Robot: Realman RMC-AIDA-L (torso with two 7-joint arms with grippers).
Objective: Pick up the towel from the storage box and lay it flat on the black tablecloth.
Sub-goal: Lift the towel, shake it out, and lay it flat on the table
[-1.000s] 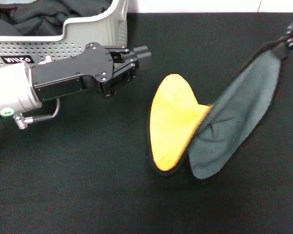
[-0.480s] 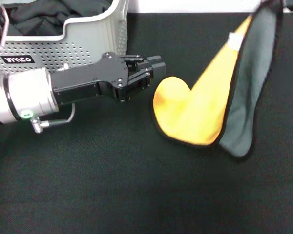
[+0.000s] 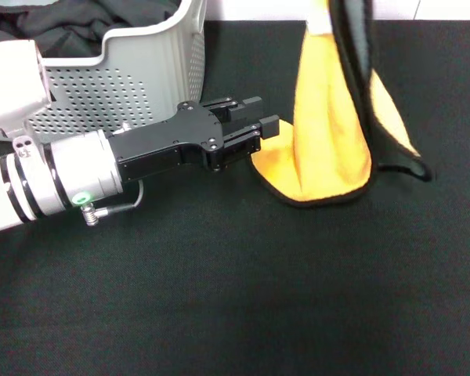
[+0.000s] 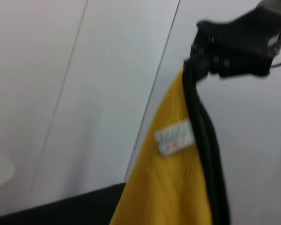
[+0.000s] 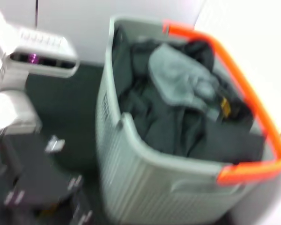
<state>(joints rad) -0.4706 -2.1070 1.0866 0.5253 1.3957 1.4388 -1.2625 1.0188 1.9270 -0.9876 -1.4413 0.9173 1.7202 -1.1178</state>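
At the desk's far edge my right gripper (image 4: 234,47), jaws clamped, has hoisted the towel (image 3: 329,133) upright; my left gripper (image 3: 254,129), jaws apart, is beside its lower corner.

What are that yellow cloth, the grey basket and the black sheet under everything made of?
The towel looks like soft fleece, matte and fuzzy, yellow-orange with black stitched edging and a small sewn-in label. The storage box seems to be moulded plastic: smooth, light grey, with rows of punched holes. The black tablecloth appears to be woven fabric, flat with a fine grainy texture.
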